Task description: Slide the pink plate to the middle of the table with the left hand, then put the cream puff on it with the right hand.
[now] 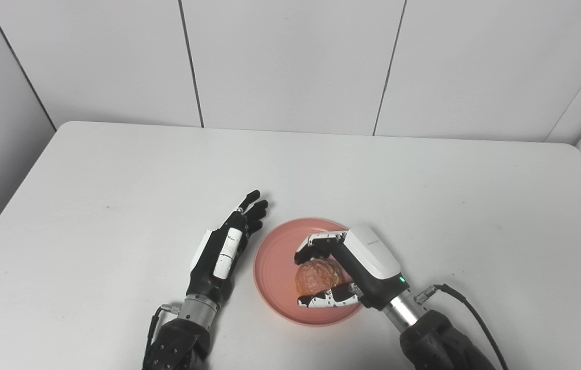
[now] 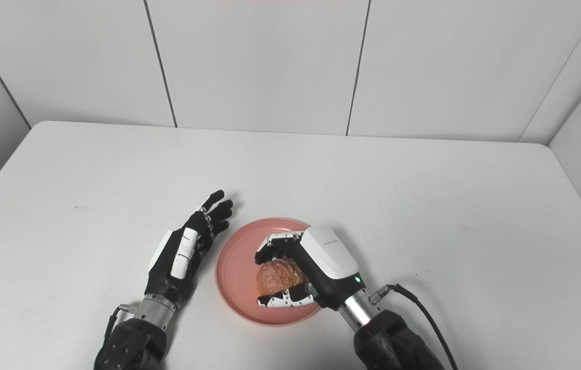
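The pink plate (image 1: 275, 267) lies on the white table near its front middle. The cream puff (image 1: 316, 276), golden brown, sits on the plate. My right hand (image 1: 357, 267) is over the plate's right part with fingers and thumb curled around the puff, touching it on both sides. My left hand (image 1: 226, 246) rests on edge on the table just left of the plate, fingers straight and apart, holding nothing, close to the rim.
The white table (image 1: 424, 195) stretches back to a white panelled wall. A black cable (image 1: 467, 308) trails from my right wrist toward the front right.
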Controlling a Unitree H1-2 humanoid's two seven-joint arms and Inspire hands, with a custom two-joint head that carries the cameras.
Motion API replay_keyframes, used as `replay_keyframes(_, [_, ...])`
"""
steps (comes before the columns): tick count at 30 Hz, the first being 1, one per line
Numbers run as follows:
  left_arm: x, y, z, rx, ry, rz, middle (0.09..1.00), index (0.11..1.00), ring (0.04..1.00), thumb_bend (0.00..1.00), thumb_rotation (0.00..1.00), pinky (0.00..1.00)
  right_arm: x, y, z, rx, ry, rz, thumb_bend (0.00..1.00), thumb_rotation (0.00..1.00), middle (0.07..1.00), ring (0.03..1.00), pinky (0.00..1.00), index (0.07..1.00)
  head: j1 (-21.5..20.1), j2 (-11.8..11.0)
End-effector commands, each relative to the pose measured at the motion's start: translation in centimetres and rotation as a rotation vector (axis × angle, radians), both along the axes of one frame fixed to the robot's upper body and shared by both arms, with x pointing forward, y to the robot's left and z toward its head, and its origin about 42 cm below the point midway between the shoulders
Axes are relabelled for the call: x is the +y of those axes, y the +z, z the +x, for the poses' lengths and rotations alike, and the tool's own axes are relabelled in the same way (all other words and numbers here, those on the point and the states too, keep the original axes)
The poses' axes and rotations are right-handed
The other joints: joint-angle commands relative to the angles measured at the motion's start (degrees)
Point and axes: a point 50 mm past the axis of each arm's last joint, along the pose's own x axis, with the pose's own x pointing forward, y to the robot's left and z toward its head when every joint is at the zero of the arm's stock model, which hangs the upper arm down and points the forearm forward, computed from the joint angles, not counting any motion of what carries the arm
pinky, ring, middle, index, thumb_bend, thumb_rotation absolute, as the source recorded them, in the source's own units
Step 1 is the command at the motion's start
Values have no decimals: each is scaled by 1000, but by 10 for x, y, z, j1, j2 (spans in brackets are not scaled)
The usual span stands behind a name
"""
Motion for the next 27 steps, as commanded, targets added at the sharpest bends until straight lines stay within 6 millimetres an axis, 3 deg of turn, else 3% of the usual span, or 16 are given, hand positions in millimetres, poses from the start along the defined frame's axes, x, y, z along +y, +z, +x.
replay_keyframes(1, [0, -1, -3, 8, 2, 6, 896, 888, 919, 739, 944, 929, 0, 16, 1, -82, 21, 42, 531, 72, 758, 701, 574, 588, 1, 0])
replay_keyframes(3, [1, -1, -3, 8, 2, 9, 896, 888, 920, 739, 946, 928, -1, 16, 1, -91, 26, 51, 564, 23, 777, 720, 597, 697, 1, 1])
replay_keyframes(6, [1, -1, -3, 8, 2, 9, 895, 889, 923, 738, 951, 923, -2, 18, 1, -102, 34, 69, 623, 84, 802, 746, 635, 769, 1, 1])
replay_keyframes(20, [2, -1, -3, 0, 7, 17, 895, 881, 918, 738, 959, 913, -5, 21, 1, -129, 45, 118, 601, 418, 871, 821, 727, 872, 2, 3])
replay_keyframes(24, [2, -2, -3, 2, 9, 19, 895, 883, 921, 743, 957, 915, -9, 21, 2, -143, 14, 147, 589, 490, 881, 824, 727, 892, 2, 3])
replay_keyframes(27, [2, -1, -3, 1, 10, 17, 895, 884, 920, 740, 954, 917, -12, 22, 3, -130, -27, 190, 584, 482, 888, 832, 727, 900, 2, 3])
